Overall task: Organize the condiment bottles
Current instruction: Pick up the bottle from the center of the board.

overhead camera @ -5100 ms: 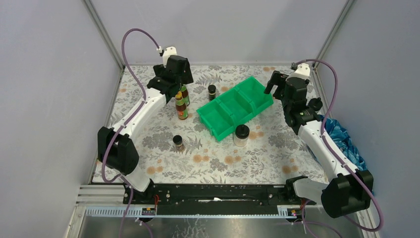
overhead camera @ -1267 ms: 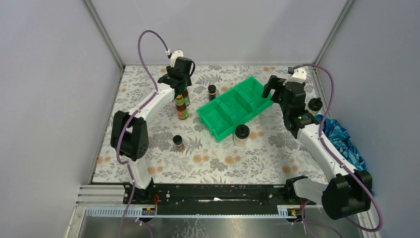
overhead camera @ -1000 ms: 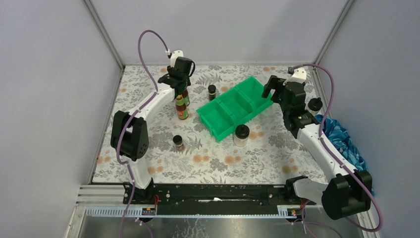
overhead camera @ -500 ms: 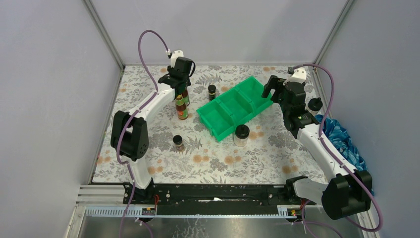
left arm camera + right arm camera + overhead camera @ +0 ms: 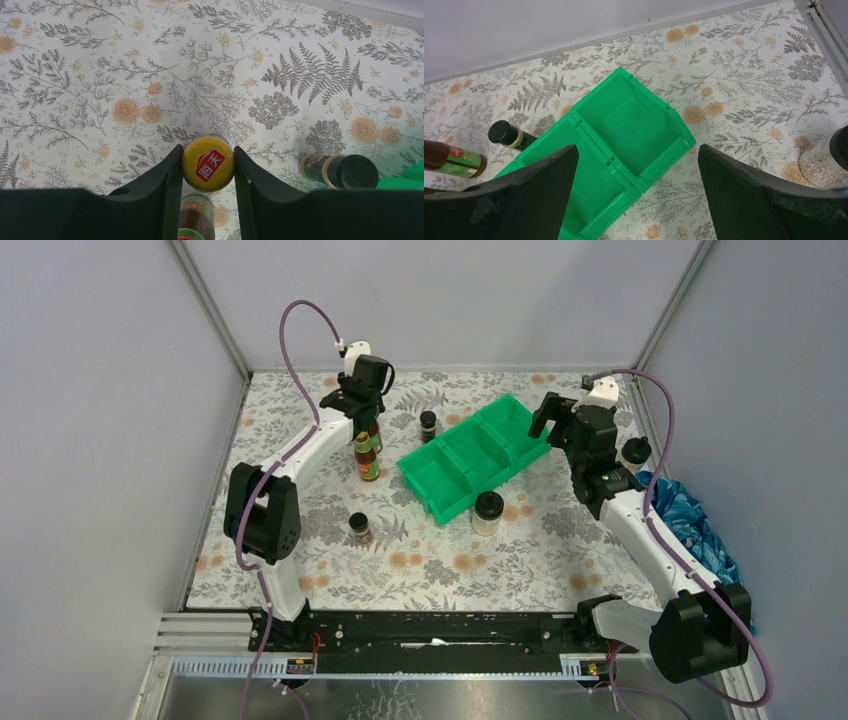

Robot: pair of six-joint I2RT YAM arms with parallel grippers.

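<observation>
Bottle with yellow cap clamped in left tool; right tool apart.

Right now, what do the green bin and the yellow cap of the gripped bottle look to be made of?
Bin: likely moulded plastic. It is a uniform bright green with a slight sheen and thin moulded dividers.
Cap: plastic or painted metal; the look leaves it open. It is smooth glossy yellow with a printed red logo.
</observation>
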